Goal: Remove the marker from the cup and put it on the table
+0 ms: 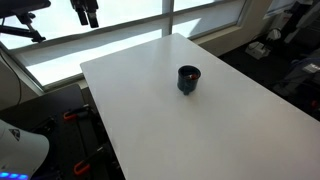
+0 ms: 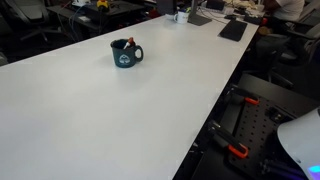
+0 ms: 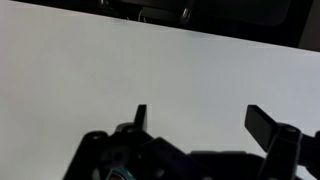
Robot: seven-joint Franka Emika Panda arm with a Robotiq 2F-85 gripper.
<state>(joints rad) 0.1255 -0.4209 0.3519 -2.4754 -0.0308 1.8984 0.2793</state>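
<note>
The cup (image 1: 187, 80) is small and dark and stands upright near the middle of the white table (image 1: 230, 130). It also shows in an exterior view (image 2: 125, 54), with a handle on its side. The marker (image 1: 195, 72) stands inside it, and only its reddish tip shows above the rim (image 2: 130, 43). My gripper (image 1: 87, 14) hangs high above the table's far corner, well away from the cup. In the wrist view the gripper (image 3: 200, 112) is open and empty over bare table (image 3: 120, 70). The cup is partly in the wrist view, at the bottom edge.
Windows run behind the table's far edge (image 1: 130, 25). Chairs, desks and clutter stand beyond the table (image 2: 230, 25). The robot's white base (image 1: 20, 150) and dark frame with orange clamps (image 2: 240, 120) sit by the table's edge.
</note>
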